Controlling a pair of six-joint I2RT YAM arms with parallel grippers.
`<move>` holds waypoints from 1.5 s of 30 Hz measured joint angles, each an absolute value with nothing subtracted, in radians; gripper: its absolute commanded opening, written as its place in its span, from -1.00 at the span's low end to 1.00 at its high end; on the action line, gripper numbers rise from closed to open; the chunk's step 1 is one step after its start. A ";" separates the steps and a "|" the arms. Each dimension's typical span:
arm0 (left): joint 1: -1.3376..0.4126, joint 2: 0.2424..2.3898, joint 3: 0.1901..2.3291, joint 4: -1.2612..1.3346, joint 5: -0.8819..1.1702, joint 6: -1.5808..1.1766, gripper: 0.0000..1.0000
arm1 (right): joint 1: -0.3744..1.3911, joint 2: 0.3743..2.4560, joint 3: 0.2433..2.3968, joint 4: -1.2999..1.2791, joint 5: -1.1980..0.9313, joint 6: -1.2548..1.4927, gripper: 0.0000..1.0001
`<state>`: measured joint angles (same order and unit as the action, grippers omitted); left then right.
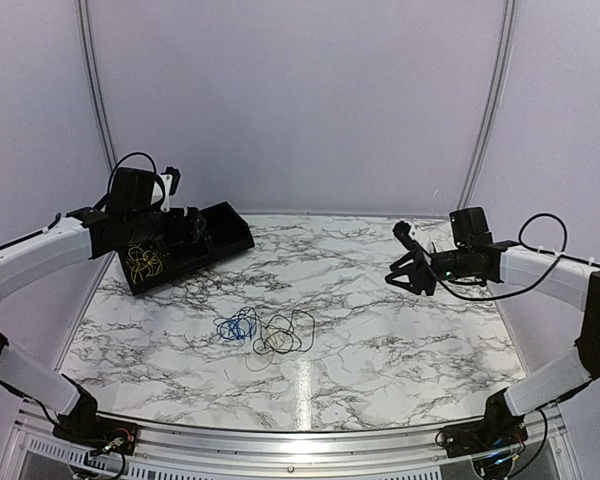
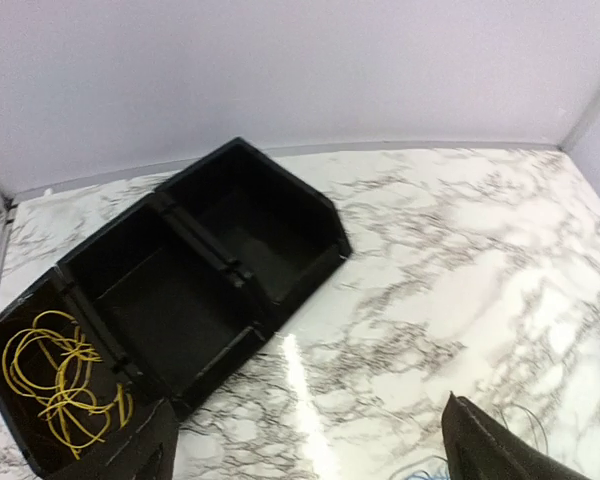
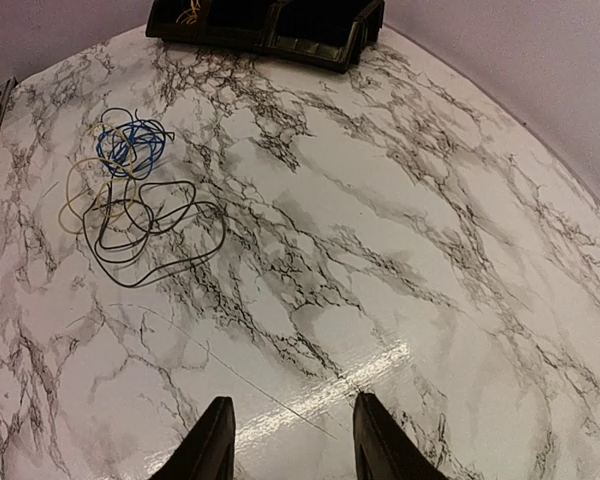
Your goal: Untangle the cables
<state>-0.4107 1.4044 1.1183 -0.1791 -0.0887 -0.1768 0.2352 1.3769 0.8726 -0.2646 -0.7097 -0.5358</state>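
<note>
L claw (image 2: 310,425) released, near yellow cable (image 2: 60,390) in bin (image 2: 242,278); R claw (image 3: 292,405) released, cable tangle (image 3: 140,200) well apart.

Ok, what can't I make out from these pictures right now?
Left claw: in the top view it blends into the black bin; in the left wrist view the bottom edge cuts its fingers off.
Blue cable, black cable and pale cable: which strand crosses over which is too fine in every view.
The black bin: the top edge cuts it off in the right wrist view, hiding most of the yellow cable.
</note>
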 measured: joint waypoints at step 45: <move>-0.239 1.262 0.855 0.150 0.223 -0.310 0.47 | 0.900 2.112 1.608 -0.612 -0.609 -0.456 -0.67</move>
